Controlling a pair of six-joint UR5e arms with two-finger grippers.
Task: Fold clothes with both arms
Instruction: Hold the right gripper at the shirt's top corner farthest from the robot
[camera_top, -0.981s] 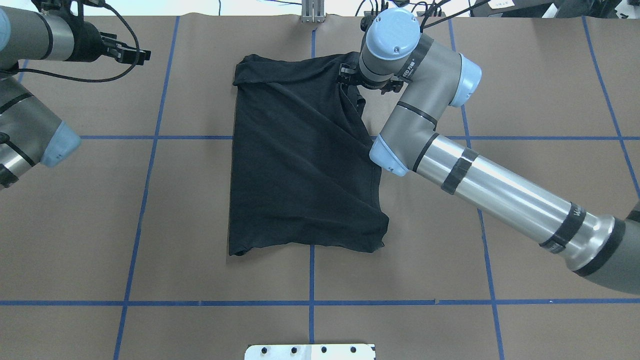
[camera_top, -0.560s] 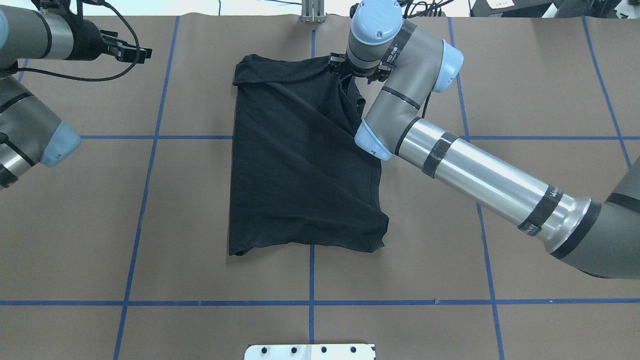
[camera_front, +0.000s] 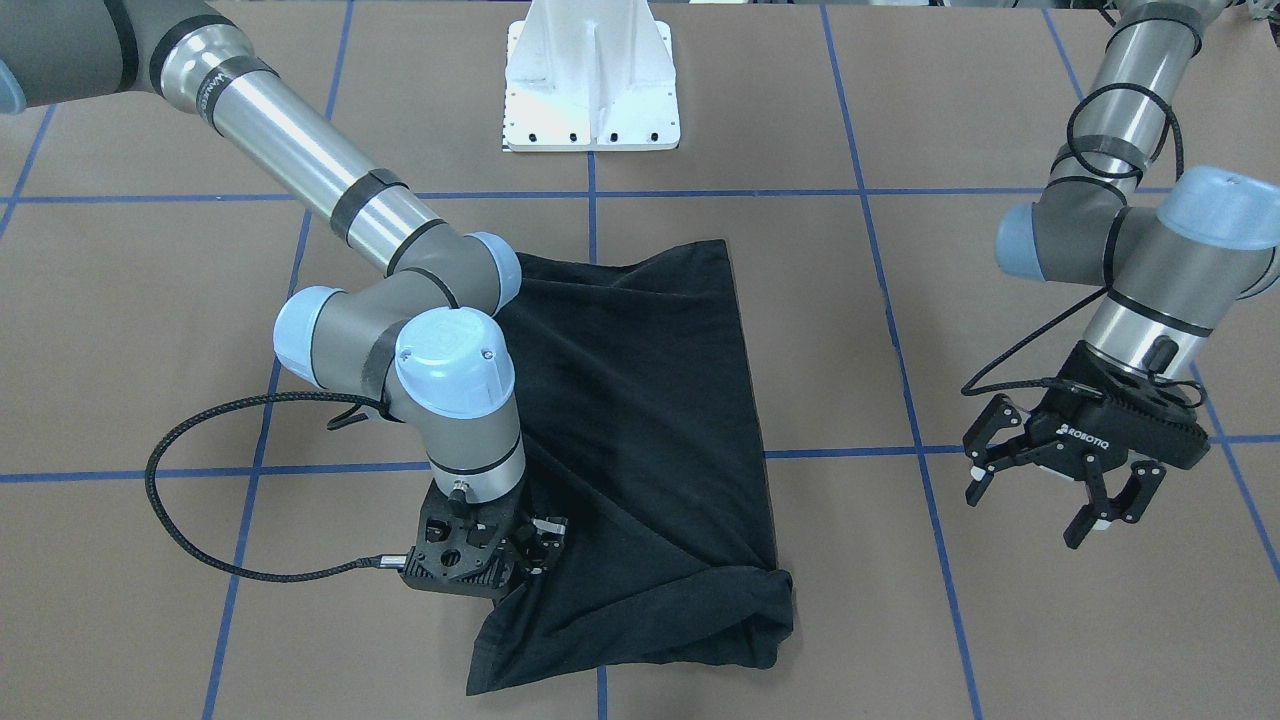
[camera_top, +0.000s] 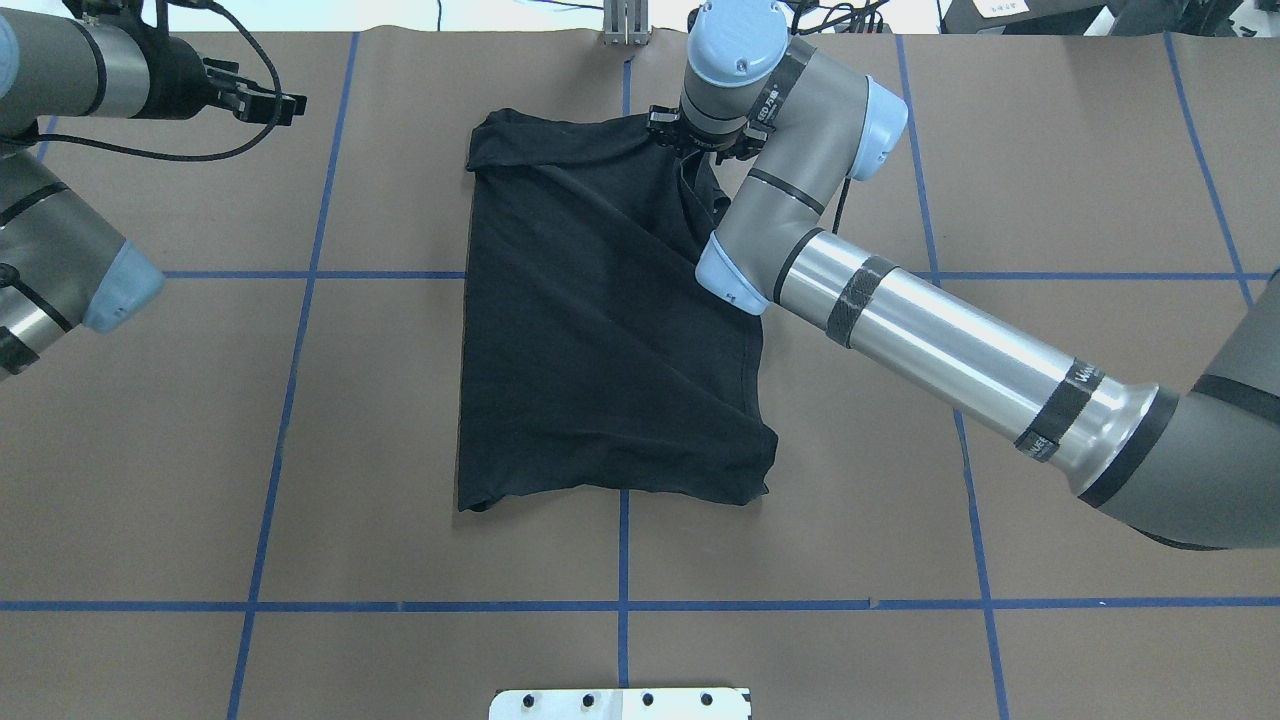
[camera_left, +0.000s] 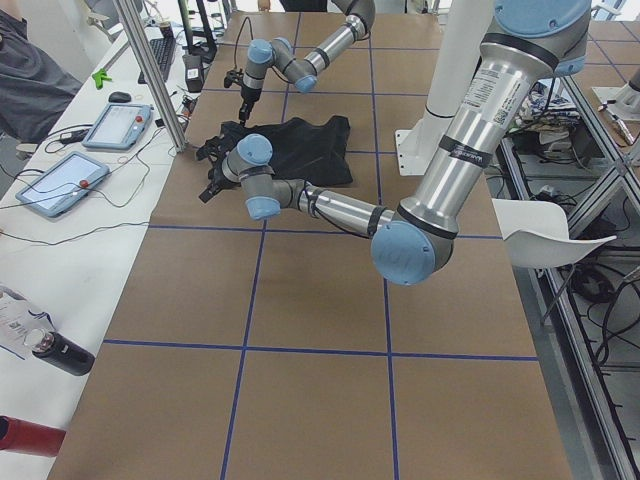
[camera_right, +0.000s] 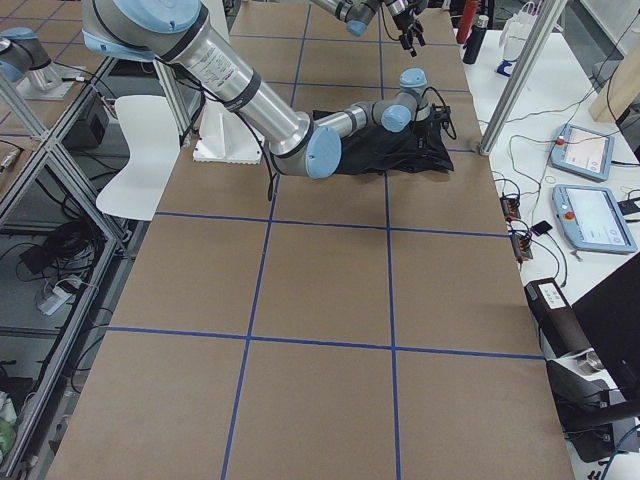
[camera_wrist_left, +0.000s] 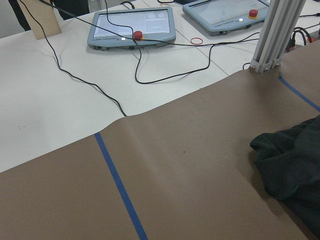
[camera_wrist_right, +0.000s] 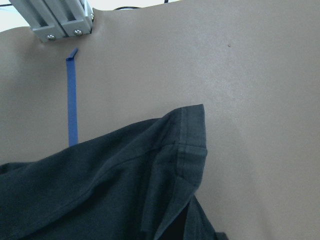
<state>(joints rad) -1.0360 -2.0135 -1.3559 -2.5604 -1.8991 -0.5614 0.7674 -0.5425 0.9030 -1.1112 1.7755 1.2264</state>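
Look at your right arm (camera_top: 930, 340): a polished silver tube banded in black, grey elbow housings, light-blue joint caps (camera_front: 455, 360) (two tiny screws show on one), and a braided black cable (camera_front: 148, 468) looping off the wrist. The left arm (camera_front: 1130, 230) matches; its left gripper (camera_front: 1020, 515) is black, lettered ROBOTIQ in white, with pale-padded fingers (camera_front: 1085, 527).

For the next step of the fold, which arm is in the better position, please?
Right. The right gripper sits at the raised edge of the T-shirt, jaws half open and still closing. The left gripper hangs well aside, jaws open, holding nothing.
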